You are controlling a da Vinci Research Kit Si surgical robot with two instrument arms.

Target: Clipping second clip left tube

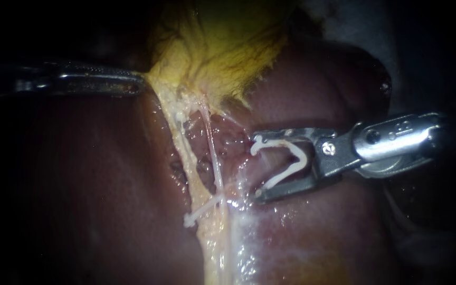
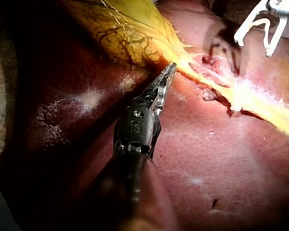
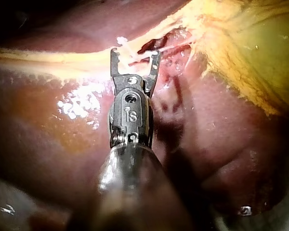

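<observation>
My left instrument (image 1: 139,84) comes in from the left, its jaws shut on the edge of the yellow gallbladder (image 1: 222,47), which is drawn to a point towards it; the left wrist view shows the same hold (image 2: 170,68). My right instrument (image 1: 257,167) stands just right of the tubes. Its jaws are spread wide, both touching an open white clip (image 1: 291,158) seated between them. A thin pale tube (image 1: 215,158) and a yellowish strand (image 1: 184,150) run down from the gallbladder. Lower down, a white clip (image 1: 202,210) sits shut across them. The right instrument's jaws (image 3: 135,52) are a short way from the tube.
Dark red liver (image 1: 96,190) lies on both sides of the tubes, wet and glistening below the clip (image 1: 249,211). In the left wrist view my right instrument (image 2: 254,44) hangs beyond the stretched yellow band (image 2: 250,96). The edges of the endoscope view are dark.
</observation>
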